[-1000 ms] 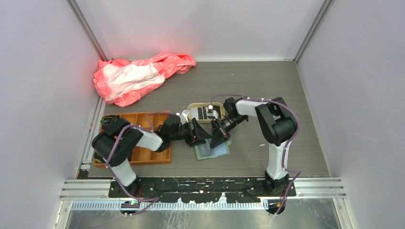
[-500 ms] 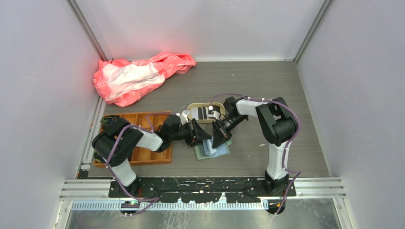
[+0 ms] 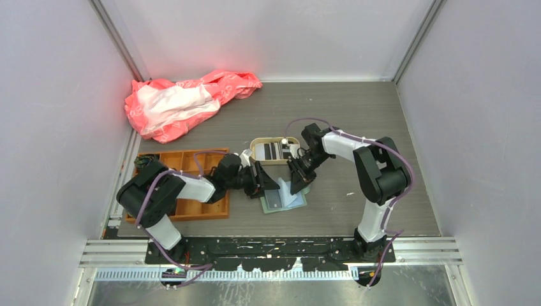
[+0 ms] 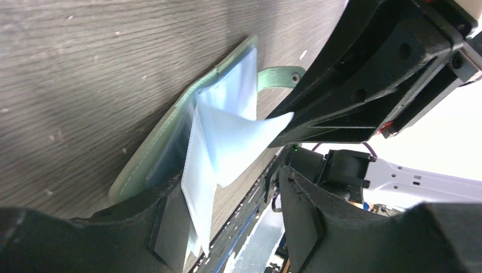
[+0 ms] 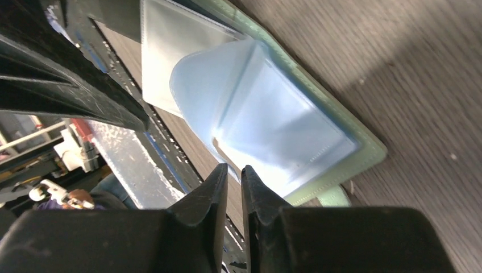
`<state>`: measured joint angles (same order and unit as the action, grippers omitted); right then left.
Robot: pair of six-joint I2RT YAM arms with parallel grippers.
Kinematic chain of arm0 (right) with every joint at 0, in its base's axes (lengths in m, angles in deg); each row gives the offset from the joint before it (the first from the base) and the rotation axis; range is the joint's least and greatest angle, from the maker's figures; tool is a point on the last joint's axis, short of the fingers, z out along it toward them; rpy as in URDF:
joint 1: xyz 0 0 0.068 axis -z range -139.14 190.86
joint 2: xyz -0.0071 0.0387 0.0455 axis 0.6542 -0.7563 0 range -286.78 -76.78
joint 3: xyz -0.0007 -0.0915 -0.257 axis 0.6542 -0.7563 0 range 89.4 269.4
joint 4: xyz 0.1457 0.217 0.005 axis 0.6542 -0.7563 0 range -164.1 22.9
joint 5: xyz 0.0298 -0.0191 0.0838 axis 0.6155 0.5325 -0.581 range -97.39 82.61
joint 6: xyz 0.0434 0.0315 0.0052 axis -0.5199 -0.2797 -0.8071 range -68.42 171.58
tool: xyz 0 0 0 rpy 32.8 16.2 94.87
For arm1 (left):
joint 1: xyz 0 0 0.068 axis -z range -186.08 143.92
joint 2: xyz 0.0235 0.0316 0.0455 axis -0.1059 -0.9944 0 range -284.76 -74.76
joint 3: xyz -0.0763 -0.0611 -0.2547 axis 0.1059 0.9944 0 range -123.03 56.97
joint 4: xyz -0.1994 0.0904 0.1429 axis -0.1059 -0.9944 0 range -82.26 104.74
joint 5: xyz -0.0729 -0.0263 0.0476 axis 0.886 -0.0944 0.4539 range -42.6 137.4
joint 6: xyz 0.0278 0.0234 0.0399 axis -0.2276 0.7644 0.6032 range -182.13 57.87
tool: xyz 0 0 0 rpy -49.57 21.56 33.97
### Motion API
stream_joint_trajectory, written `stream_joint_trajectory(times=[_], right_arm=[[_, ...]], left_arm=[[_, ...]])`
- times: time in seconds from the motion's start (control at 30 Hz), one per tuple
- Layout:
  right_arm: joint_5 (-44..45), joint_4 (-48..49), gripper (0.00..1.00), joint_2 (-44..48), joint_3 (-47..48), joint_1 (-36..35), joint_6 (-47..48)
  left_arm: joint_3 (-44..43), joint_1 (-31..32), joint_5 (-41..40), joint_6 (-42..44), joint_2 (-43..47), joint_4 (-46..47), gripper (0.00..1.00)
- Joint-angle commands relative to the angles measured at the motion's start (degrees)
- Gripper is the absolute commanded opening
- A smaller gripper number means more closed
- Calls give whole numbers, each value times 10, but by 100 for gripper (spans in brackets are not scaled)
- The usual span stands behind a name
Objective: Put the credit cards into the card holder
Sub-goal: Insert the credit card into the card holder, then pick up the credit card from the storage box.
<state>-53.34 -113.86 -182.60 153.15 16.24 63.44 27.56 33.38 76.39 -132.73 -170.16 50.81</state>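
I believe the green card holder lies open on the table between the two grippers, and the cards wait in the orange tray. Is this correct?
Not quite. In the top external view the cards lie in the beige tray, not the orange tray. The rest holds: the card holder lies open between the left gripper and the right gripper.

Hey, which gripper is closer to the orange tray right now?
Left. The left gripper is at the edge of the wallet facing the orange tray; the right gripper is over its opposite side, farther off.
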Motion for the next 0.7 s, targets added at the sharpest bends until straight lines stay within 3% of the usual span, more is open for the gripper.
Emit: stream_joint_trajectory(times=[0.0,0.13,0.27,0.53,0.63,0.67], right_arm=[[72,5,24,51,-9,2,5],[105,6,32,75,-11,6,19],[110,6,35,101,-8,21,33],[123,12,37,172,48,40,90],[165,34,49,203,105,40,115],[178,50,63,209,121,40,119]], left_arm=[[-17,-2,-19,41,44,-93,55],[-57,-1,-50,96,82,-236,54],[-115,-2,-98,168,140,-404,54],[-193,-9,-187,298,232,-548,53],[-209,-26,-212,334,271,-562,54],[-211,-34,-220,339,285,-560,55]])
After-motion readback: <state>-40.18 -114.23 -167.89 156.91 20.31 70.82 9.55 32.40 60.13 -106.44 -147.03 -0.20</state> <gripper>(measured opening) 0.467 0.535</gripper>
